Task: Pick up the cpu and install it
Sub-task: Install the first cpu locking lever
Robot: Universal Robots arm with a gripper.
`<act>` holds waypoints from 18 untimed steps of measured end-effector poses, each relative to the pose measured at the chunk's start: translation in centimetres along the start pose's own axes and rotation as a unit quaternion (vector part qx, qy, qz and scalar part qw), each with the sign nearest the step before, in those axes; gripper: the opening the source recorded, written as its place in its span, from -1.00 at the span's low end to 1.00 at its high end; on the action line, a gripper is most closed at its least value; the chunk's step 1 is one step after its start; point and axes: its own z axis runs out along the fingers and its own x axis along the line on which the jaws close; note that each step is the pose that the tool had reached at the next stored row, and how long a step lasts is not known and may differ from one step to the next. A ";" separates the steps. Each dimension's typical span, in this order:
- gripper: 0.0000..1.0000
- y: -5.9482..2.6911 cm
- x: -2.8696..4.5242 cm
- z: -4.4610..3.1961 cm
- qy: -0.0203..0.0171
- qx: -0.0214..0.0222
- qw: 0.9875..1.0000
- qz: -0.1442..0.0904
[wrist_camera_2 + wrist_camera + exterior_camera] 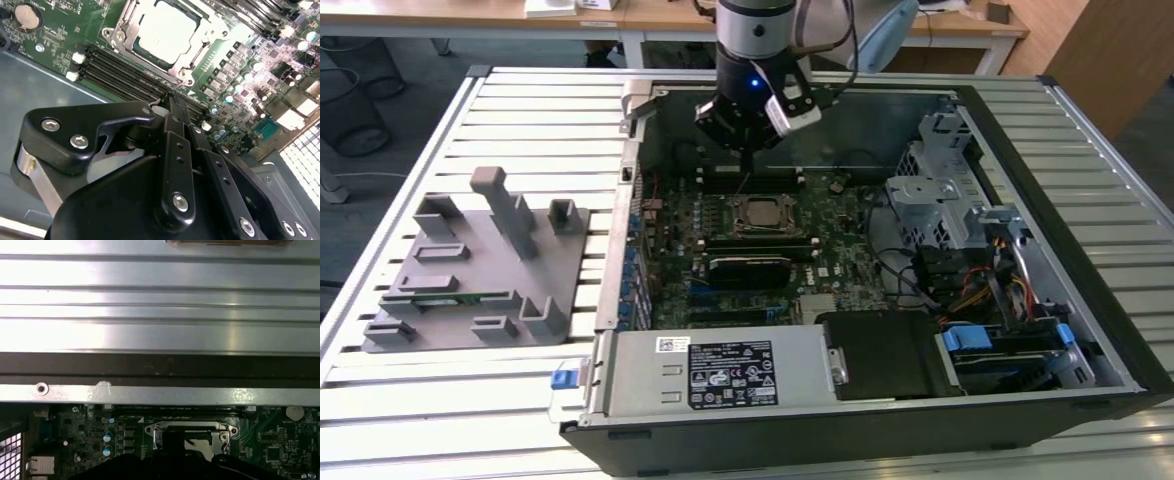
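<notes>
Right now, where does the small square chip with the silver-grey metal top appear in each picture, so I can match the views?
Exterior view: the cpu sits in its socket in the middle of the green motherboard, below the gripper.
Second wrist view: the cpu lies beyond the gripper's black fingers.
First wrist view: the cpu peeks out, partly hidden by the dark gripper body.
Shared landmark: the metal socket frame around it.

Silver-grey arm (754, 25) with blue light and black cable; black claw (172, 107), silver screws (180, 201).
</notes>
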 end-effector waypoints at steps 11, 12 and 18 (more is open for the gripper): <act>-0.79 -0.03 -0.61 0.80 0.000 0.001 1.000 0.000; -0.79 -0.03 -0.69 0.89 0.000 0.001 1.000 0.000; -0.79 0.05 -1.39 1.42 0.000 0.002 1.000 0.000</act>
